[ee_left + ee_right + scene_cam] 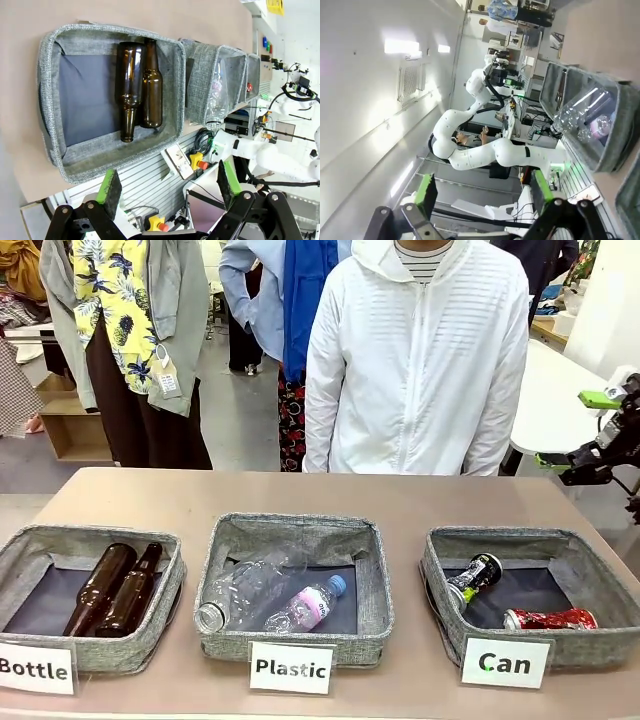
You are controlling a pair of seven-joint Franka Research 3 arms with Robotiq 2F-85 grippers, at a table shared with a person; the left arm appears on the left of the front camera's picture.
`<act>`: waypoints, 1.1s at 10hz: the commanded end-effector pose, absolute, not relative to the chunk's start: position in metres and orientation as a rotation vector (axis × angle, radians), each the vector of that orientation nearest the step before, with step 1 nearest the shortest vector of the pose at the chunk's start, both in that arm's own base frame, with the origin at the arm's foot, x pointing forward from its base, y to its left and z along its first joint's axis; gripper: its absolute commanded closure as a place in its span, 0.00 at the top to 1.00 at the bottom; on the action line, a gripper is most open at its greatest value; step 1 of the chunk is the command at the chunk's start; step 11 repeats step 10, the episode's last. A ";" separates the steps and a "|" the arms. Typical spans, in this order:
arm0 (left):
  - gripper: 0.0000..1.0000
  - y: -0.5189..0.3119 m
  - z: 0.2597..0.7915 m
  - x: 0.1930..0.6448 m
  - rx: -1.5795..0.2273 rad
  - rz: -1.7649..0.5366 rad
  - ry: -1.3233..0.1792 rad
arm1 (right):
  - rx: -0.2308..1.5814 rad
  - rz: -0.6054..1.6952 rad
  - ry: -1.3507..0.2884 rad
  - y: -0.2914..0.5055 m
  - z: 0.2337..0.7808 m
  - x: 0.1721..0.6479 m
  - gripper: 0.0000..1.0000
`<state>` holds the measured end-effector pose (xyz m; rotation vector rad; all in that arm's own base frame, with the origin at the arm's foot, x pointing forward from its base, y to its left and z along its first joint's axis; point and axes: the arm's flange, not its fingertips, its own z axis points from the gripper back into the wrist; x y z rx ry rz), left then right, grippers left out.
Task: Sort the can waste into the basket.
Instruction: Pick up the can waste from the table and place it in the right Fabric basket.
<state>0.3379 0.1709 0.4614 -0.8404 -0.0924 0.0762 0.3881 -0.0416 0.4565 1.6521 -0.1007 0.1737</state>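
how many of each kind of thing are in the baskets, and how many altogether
brown glass bottles: 2, in the Bottle basket
clear plastic bottles: 2, in the Plastic basket
cans: 2, black can and red can, in the Can basket
total: 6

Three baskets stand in a row along the near edge, with narrow strips of bare table [400,502] between them. Behind them the tabletop is open as far as the person [415,360] standing at the far edge.

The Can basket [445,585] holds a black can [474,577] at its left wall and a red can [550,619] at the front — its back right corner is free. The right gripper [580,430] hangs spread off the table's right side, nothing between its jaws.
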 end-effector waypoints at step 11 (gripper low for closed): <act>1.00 0.169 0.464 0.339 -0.854 0.090 -0.094 | 1.651 0.203 -0.110 -0.045 0.458 0.388 1.00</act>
